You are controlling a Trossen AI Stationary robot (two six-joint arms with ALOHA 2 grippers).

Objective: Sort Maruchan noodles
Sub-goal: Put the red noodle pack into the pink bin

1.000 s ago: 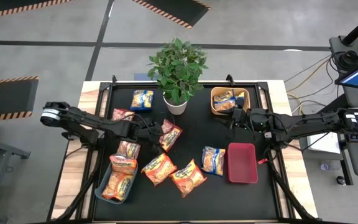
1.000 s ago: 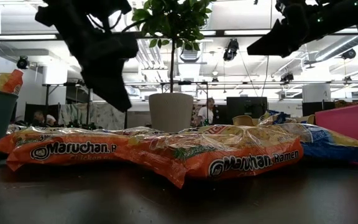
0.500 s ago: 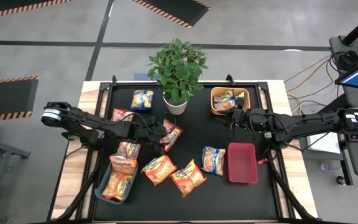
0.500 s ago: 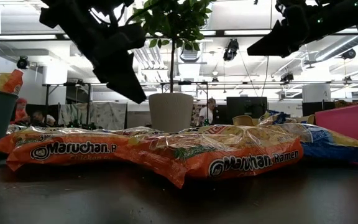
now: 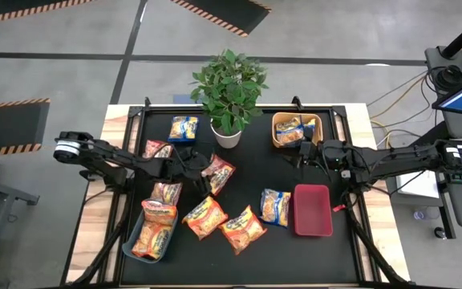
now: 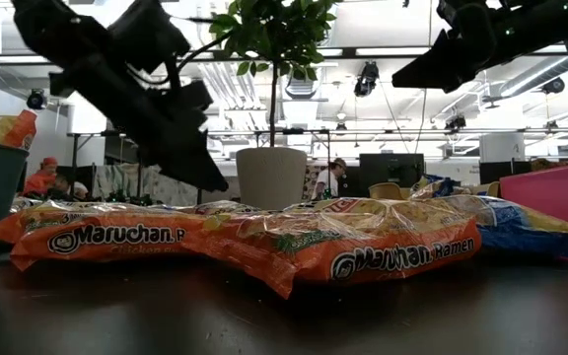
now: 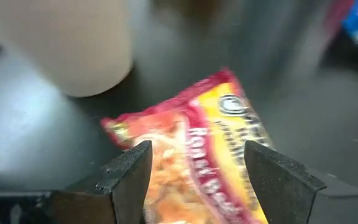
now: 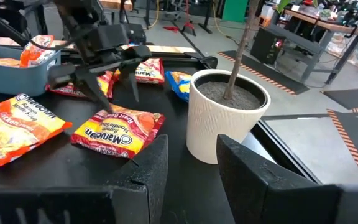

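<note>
Your right wrist view shows the left gripper, fingers apart, straddling a red packet on the surface beside the plant pot. Right gripper, fingers parted, holds nothing. Three bins.

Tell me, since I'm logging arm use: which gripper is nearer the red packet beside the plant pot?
Left. The left gripper hangs open right at the red packet, fingers straddling it in the wrist view. The right gripper waits across the table beside the orange bin.
</note>
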